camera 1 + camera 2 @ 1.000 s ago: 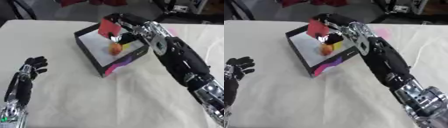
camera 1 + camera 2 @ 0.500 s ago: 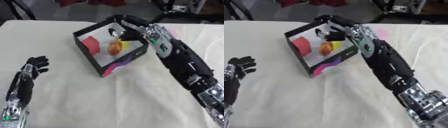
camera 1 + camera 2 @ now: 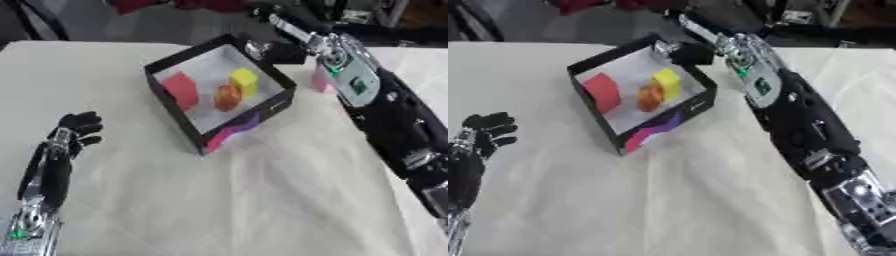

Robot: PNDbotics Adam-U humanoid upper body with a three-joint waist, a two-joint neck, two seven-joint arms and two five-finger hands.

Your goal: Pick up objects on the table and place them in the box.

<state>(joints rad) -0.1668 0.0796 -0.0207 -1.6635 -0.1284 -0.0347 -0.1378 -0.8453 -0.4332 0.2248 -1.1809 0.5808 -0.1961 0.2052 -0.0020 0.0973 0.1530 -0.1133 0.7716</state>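
Box (image 3: pixel 262 111) mid-table (image 3: pixel 262 200) holding three things in a row, left block (image 3: pixel 181 89), middle round piece (image 3: pixel 227 97), right block (image 3: pixel 243 81); right hand (image 3: pixel 273 51) at far rim, left hand (image 3: pixel 77 129) near left edge.

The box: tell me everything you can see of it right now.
The box is open-topped, with black walls, a pale floor and a pink-and-purple patch at its near corner. It sits askew on the white tablecloth. Inside lie a red block, an orange piece and a yellow block. The right hand is at its far corner.
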